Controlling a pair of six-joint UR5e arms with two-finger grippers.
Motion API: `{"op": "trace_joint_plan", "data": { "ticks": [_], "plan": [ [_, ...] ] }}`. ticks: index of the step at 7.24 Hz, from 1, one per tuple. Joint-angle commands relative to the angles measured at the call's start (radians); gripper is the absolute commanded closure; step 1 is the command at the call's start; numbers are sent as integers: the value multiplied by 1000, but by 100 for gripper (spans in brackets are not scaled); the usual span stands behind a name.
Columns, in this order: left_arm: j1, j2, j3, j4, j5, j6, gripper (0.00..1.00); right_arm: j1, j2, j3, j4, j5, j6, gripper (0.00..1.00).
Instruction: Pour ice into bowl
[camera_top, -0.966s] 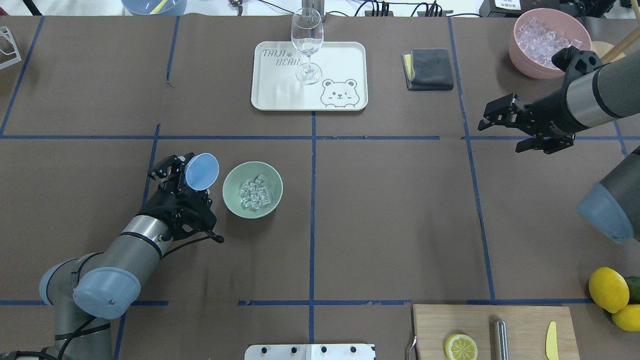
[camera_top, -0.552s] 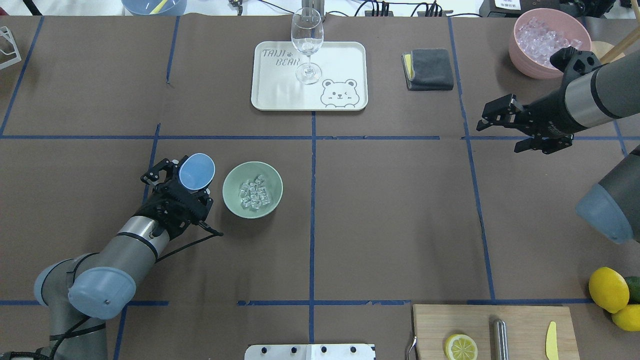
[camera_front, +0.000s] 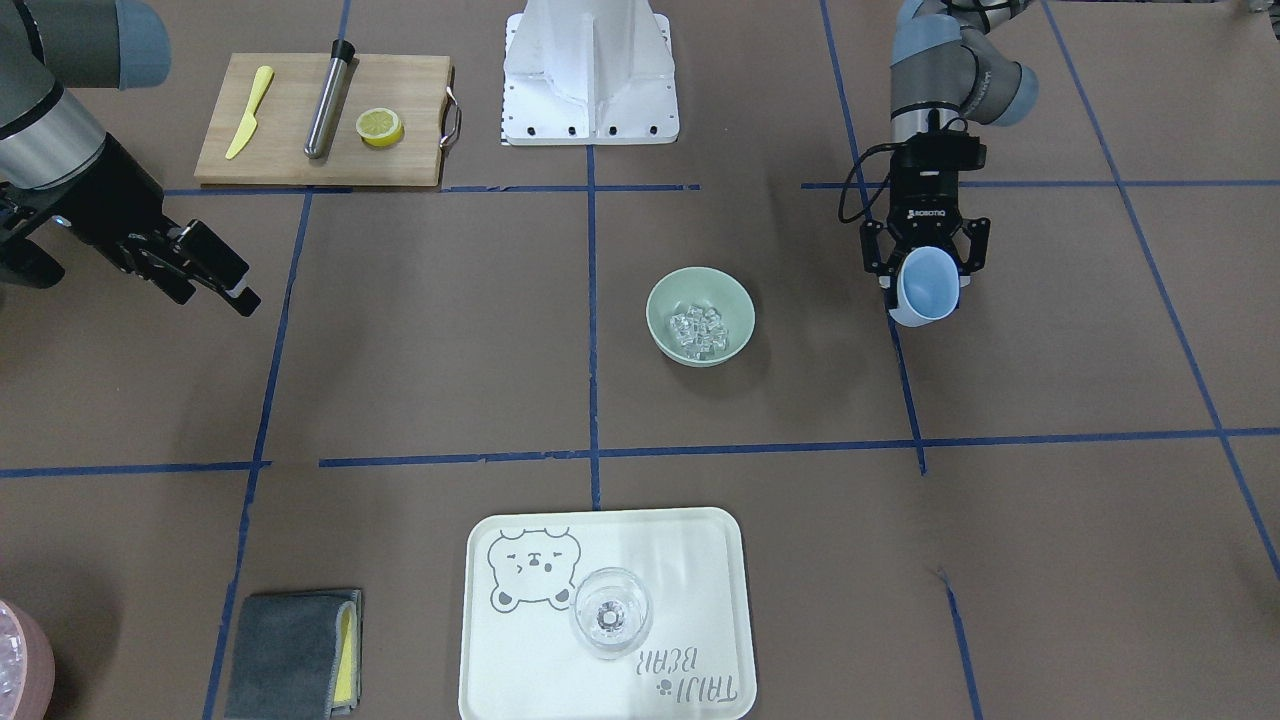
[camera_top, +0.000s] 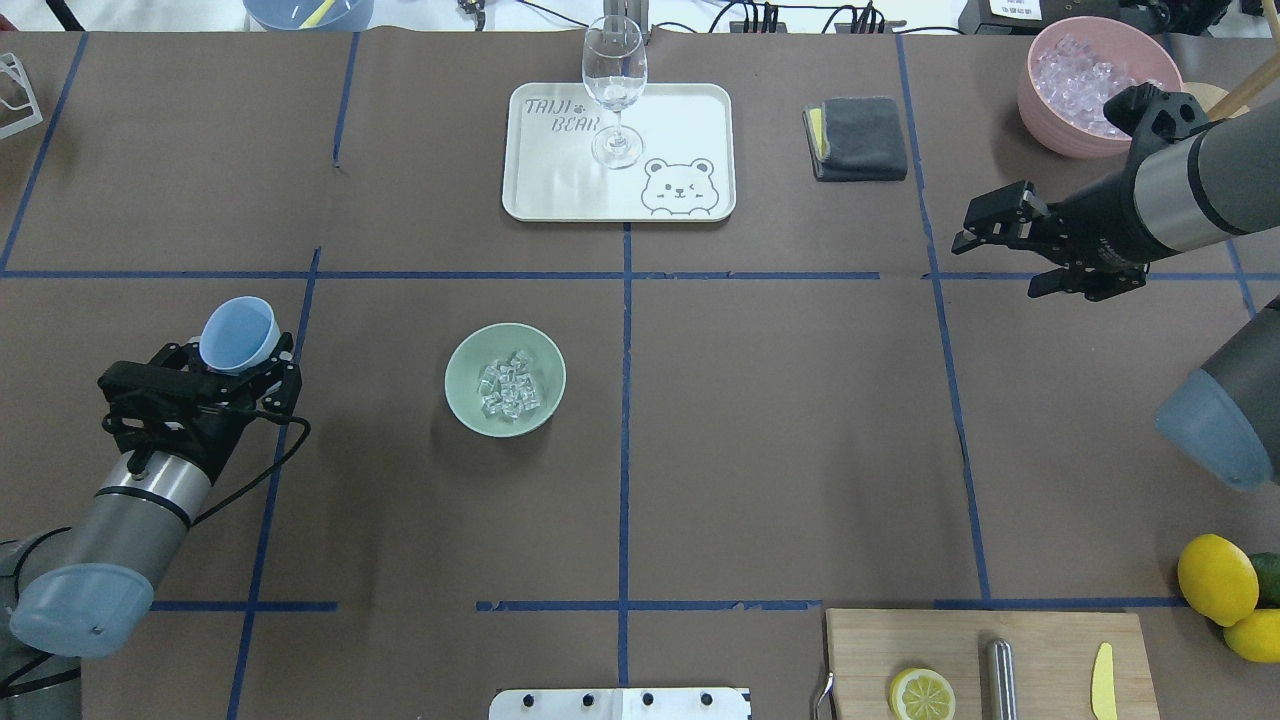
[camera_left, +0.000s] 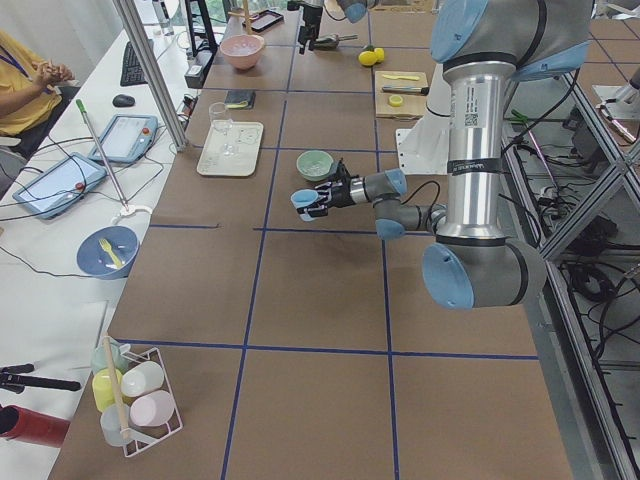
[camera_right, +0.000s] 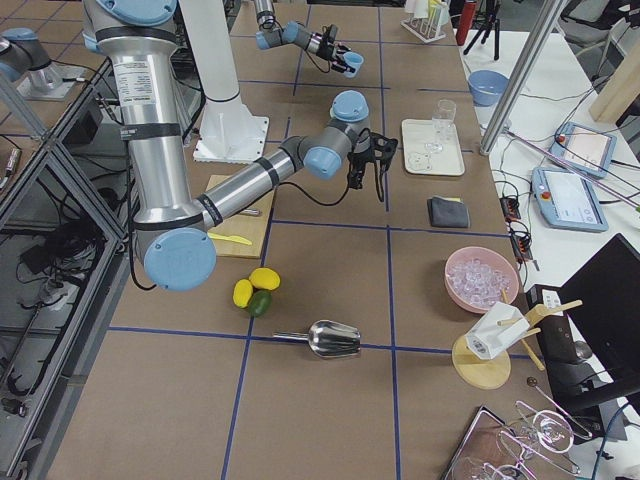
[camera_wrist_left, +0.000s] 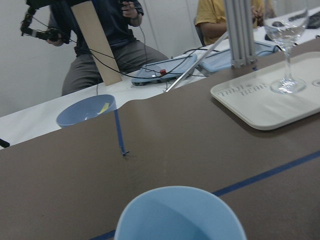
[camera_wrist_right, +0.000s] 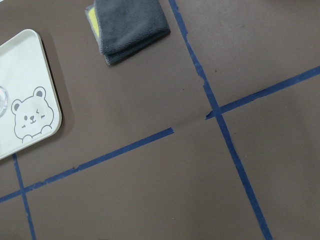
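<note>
The bowl (camera_top: 505, 378) sits upright on the tabletop (camera_top: 780, 430) with the ice (camera_top: 509, 386) heaped in its bottom. No cube shows on the paper around the bowl, so the pour itself looks finished.

The left gripper (camera_top: 232, 355) is clamped on a blue cup (camera_top: 238, 335), its 2 fingers pressing the cup's sides. It holds the cup roughly upright, well apart from the bowl on the robot's left. What shows of the cup's inside in the front-facing and wrist views looks empty, though its very bottom is hidden.

The right gripper (camera_top: 998, 266) hangs far off on the bowl's other side, fingers apart and holding nothing.

What probably remains is setting the cup down, and that is where trouble could come:
- If the fingers part while the cup is off the tabletop or leaning, the light cup could tip and roll toward the bowl.
- If the left arm swings back past the bowl at a low height, its wrist or the loose cable behind the gripper could catch the rim. That could shove the bowl or scatter the slick cubes.
- Any meltwater left in the cup could drip on the paper beside the bowl if the cup tilts.
</note>
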Motion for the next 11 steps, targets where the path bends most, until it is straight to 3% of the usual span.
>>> {"op": "trace_joint_plan", "data": {
  "ticks": [1,2,3,5,8,10,11],
  "plan": [
    [0,110,132,-324,21,-42,100,2,-1,1,-1,-3,0,0],
    [0,115,249,-412,46,-43,100,2,-1,2,-1,-5,0,0],
    [2,114,297,-433,102,-40,100,-7,-1,4,-1,-12,1,0],
    [2,120,308,-433,135,-40,99,-11,-2,4,-1,-13,1,0],
    [5,117,334,-428,146,-65,79,-11,-2,4,-1,-13,0,0],
    [8,117,346,-427,142,-106,75,-14,-2,2,-1,-13,1,0],
    [11,115,356,-425,141,-111,67,-15,-2,2,-1,-13,1,0]
  ]
}}
